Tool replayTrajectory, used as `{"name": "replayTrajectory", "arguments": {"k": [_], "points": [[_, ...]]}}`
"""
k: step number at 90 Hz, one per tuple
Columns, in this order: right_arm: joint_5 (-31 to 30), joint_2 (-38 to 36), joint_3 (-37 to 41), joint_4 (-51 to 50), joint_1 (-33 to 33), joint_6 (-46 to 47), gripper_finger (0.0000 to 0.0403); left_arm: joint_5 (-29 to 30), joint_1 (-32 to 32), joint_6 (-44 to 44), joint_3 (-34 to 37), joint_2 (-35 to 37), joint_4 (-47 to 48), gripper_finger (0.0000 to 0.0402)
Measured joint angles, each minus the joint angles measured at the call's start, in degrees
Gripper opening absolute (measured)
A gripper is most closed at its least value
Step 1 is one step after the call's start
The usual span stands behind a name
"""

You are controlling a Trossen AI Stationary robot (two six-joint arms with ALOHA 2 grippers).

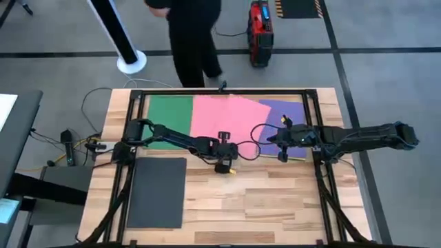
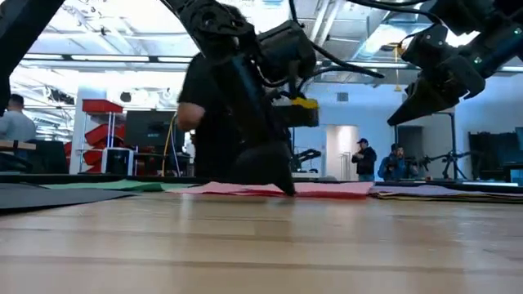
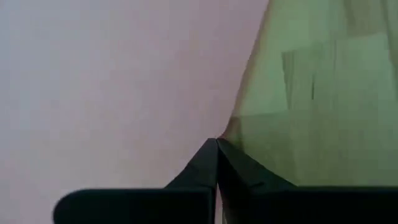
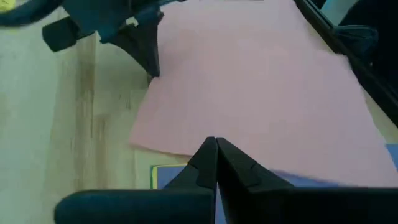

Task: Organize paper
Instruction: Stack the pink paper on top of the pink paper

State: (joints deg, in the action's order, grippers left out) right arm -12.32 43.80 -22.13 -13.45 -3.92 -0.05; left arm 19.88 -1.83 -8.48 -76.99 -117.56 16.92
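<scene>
Paper sheets lie flat on the wooden table: green at the far left, pink in the middle and turned a little, purple to its right, dark grey at the near left. A yellow edge peeks out under the purple sheet. My left gripper is shut, its tips down at the pink sheet's near edge. My right gripper is shut and hangs above the table over the purple sheet, touching nothing. My left gripper has its shut fingertips on the pink sheet's near edge, about midway along it. The fingers come from above, pointing down. The sheet lies flat on the table beneath them. I cannot tell whether any paper sits between the fingers.
A black frame runs along the far edge and down both sides of the table. A person in black stands just beyond the far edge. A red case sits on the floor. Bare wood spreads across the near right.
</scene>
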Motion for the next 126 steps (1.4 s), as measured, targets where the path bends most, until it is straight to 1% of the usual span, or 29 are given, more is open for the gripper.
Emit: {"name": "replayTrajectory", "arguments": {"k": [8,22,30,40,46,62,70,76,84,91,106,115,126], "points": [[-0.84,0.01,0.00,-0.06,0.00,0.00,0.0000,0.12,0.00,4.08,0.59,2.47,-0.83,0.0000],[-1.29,-0.01,0.00,-0.13,-0.02,0.00,0.0000,4.71,-0.07,8.71,0.59,6.32,0.13,0.0000],[-1.29,-0.01,0.00,-0.47,0.05,0.00,0.0000,7.56,-0.07,12.09,0.62,8.55,3.58,0.0000],[-1.29,-0.01,0.00,-1.06,0.19,0.00,0.0000,11.78,-0.17,17.19,0.62,10.32,11.28,0.0000],[-1.29,0.01,0.00,-1.09,0.17,0.00,0.0000,13.14,-0.26,20.62,1.12,11.02,14.37,0.0000],[-1.30,0.05,0.00,-1.03,0.20,0.60,0.0000,12.54,-0.52,27.84,7.54,13.13,14.11,0.0000],[-1.30,0.63,0.00,-0.81,0.18,1.75,0.0000,11.61,-0.52,31.27,11.45,14.52,12.24,0.0000],[-1.29,1.81,0.00,0.34,0.20,3.21,0.0000,9.77,-0.43,33.23,14.85,15.76,8.96,0.0000],[-1.28,4.98,0.00,3.96,0.17,5.95,0.0000,6.65,-0.40,35.43,18.92,17.38,3.13,0.0000],[-1.28,9.41,0.00,9.24,-0.05,6.69,0.0000,5.71,-0.55,36.99,21.22,18.45,-0.20,0.0000],[-1.27,21.37,-0.10,19.37,-3.42,8.01,0.0000,5.46,-1.76,38.11,21.99,19.17,-0.80,0.0000],[-1.58,28.47,-1.50,23.21,-6.56,8.71,0.0000,4.40,-2.49,38.40,21.99,19.17,-1.24,0.0000],[-1.86,36.88,-4.23,25.48,-9.99,8.63,0.0000,5.12,-2.71,38.55,21.99,19.17,-1.37,0.0000]]}}
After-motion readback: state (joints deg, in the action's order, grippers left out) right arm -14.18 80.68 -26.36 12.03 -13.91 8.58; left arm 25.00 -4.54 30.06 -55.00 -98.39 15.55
